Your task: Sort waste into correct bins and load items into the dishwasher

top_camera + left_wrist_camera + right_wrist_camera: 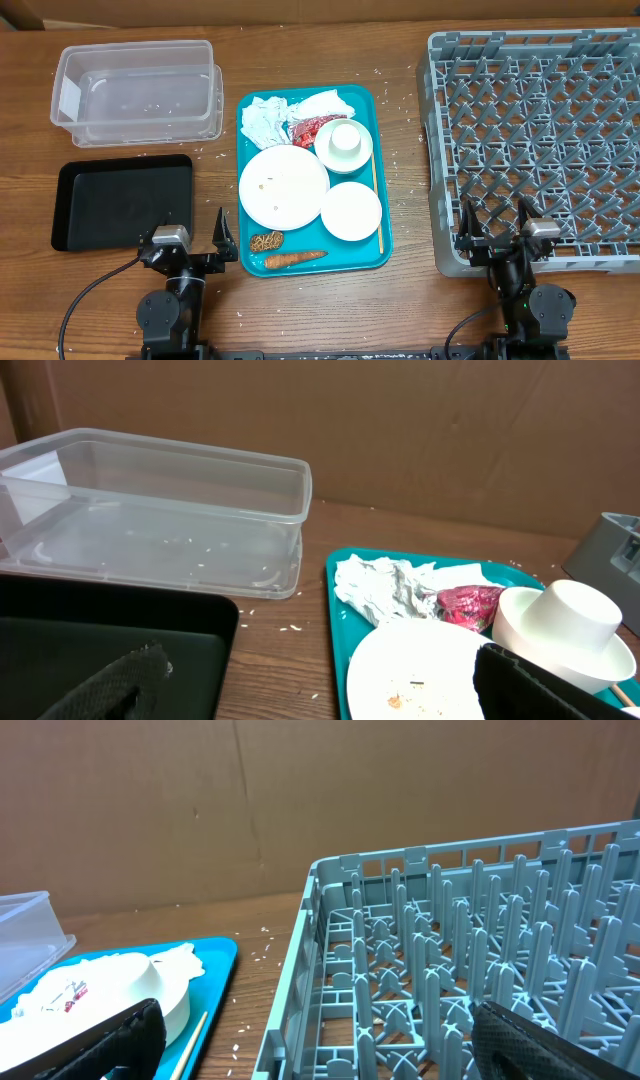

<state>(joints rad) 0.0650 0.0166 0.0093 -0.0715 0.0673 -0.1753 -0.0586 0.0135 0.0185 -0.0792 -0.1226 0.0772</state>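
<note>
On the teal tray (368,98) lie crumpled napkins (265,118), a red-and-white wrapper (308,130), a cup set in a bowl (345,143), a large plate (283,186), a second bowl (351,211), chopsticks (376,195), a brown oval piece (266,241) and a carrot (295,258). The clear tub (135,90) and black tray (120,200) sit to the left, the grey dish rack (540,140) to the right. My left gripper (193,228) stands open and empty between black tray and teal tray. Over the rack's near left corner my right gripper (495,225) is open, also empty.
Loose rice (395,100) is scattered on the wood around the teal tray and in the tub. In the left wrist view the plate (420,670) lies just ahead of the right finger. A brown cardboard wall (300,800) backs the table.
</note>
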